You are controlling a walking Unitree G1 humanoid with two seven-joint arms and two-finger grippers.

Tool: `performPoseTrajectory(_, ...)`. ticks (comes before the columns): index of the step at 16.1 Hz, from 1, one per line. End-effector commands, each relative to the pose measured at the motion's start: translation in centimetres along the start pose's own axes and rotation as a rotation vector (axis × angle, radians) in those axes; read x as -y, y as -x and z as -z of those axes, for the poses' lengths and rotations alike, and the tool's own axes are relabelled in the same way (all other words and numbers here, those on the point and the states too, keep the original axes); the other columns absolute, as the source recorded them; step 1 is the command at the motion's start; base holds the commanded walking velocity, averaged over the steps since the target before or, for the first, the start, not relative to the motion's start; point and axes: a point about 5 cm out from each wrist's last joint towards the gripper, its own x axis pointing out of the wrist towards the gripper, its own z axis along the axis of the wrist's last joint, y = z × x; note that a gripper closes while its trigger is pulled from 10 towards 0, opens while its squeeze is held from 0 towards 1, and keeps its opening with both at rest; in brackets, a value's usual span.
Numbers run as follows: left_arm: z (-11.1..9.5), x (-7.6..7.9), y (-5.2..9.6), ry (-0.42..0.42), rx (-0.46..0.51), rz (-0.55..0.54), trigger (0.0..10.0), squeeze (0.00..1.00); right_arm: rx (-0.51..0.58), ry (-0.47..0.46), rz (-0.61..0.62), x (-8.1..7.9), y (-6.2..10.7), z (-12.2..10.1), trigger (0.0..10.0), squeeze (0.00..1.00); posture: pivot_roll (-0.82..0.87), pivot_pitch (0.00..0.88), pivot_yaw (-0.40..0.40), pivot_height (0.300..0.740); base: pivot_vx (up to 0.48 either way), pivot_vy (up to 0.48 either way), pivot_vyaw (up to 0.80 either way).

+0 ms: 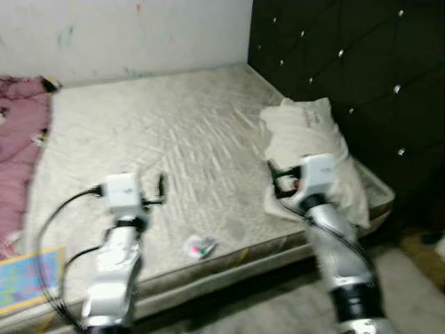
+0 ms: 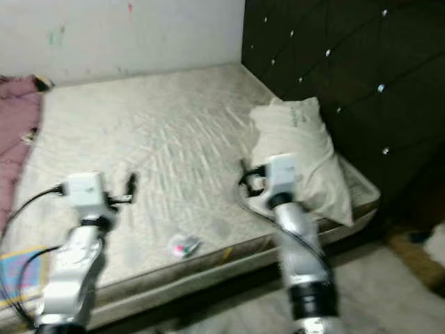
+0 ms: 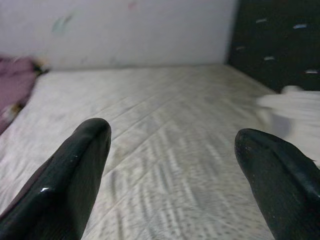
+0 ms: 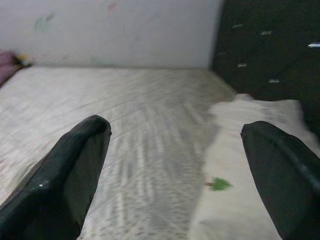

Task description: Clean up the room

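A bare patterned mattress lies before me. A cream pillow rests at its right side against the dark headboard. A small crumpled wrapper with pink and green on it lies near the front edge, between my arms. My left gripper hovers open over the front left of the mattress with nothing between its fingers. My right gripper is open too, held just beside the pillow, which carries a small green mark.
A pink blanket is bunched at the mattress's left edge. A colourful flat book or mat lies at the front left corner. The tufted black headboard stands on the right, a white wall behind, and grey floor at lower right.
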Motion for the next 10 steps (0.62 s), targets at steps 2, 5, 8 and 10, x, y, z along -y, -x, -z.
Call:
performPoseTrajectory(2,0.09,0.06,-0.05,0.002,-0.013,-0.005,10.0,0.0,0.001,0.008,0.014,0.49,0.04,-0.11,10.0,0.0,-0.01,0.0,-0.018,0.74,0.0,0.0,0.0)
performPoseTrajectory(5,0.15,0.15,-0.11,0.0,-0.018,-0.003,10.0,0.0,-0.001,0.021,0.01,0.51,-0.01,-0.09,10.0,0.0,-0.01,0.0,-0.016,0.74,0.0,0.0,0.68)
performPoseTrajectory(8,0.16,0.1,-0.17,0.003,-0.021,-0.011,10.0,0.0,-0.002,0.017,0.013,0.53,-0.07,-0.09,10.0,0.0,-0.02,0.0,-0.014,0.74,0.0,0.0,0.8)
performPoseTrajectory(10,0.16,0.12,-0.23,0.004,-0.023,-0.011,10.0,0.0,-0.003,0.016,0.013,0.55,-0.1,-0.08,10.0,0.0,-0.02,0.0,-0.014,0.74,0.0,0.0,0.8)
